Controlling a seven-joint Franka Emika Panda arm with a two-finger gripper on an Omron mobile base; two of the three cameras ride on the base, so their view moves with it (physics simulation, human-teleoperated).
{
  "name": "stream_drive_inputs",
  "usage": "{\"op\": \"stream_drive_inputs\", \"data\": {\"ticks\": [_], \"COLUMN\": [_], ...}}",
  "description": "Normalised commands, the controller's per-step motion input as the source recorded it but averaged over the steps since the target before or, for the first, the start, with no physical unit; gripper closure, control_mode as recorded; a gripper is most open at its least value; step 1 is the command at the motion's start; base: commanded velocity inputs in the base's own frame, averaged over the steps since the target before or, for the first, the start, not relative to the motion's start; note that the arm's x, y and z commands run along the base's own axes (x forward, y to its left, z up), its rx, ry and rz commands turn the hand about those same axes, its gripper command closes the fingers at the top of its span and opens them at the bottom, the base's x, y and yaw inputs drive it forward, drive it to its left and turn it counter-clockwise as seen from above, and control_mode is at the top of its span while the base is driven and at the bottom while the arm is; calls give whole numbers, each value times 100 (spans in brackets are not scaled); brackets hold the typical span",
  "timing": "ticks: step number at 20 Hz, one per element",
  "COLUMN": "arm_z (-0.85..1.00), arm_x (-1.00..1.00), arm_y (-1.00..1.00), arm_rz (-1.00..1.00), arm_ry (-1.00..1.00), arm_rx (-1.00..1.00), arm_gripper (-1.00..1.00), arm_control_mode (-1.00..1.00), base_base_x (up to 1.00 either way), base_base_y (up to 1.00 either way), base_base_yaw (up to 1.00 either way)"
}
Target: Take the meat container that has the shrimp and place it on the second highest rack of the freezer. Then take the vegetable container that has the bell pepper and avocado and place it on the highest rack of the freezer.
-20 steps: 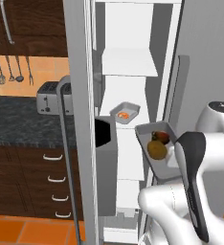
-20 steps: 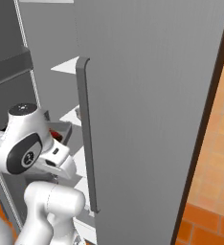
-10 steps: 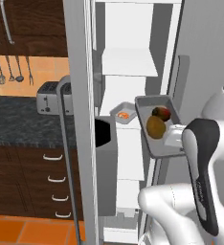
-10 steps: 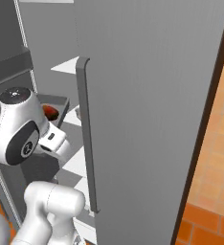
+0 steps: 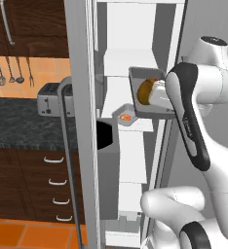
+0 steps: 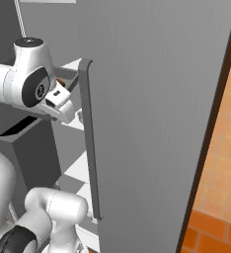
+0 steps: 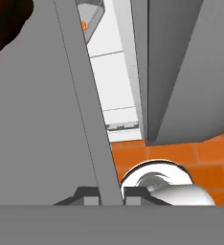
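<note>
The claw is clenched on the rim of the vegetable container, held in front of the freezer. The avocado lies in it; the shrimp container rests on the shelf at seven o'clock below.

The white arm rises from its base, elbow bent, forearm reaching up and forward with the wrist level. The pincer stands nearly closed, its two dark fingertips clamped on a thin edge.
</note>
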Motion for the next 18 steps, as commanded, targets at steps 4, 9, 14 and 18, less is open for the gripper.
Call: {"op": "stream_drive_inputs", "data": {"ticks": [4, 9, 14, 18], "arm_z": [-38, -27, 1, 0], "arm_x": [45, 37, 63, 73], "arm_y": [-1, 33, 36, -20], "arm_rz": [-8, -10, -14, -12], "arm_ry": [-5, -7, 0, 0], "arm_rx": [-2, -14, -4, 9], "arm_gripper": [100, 100, 100, 100], "arm_control_mode": [-100, -100, -100, -100], "base_base_x": [0, 0, 0, 0], "base_base_y": [0, 0, 0, 0], "base_base_yaw": [0, 0, 0, 0]}}
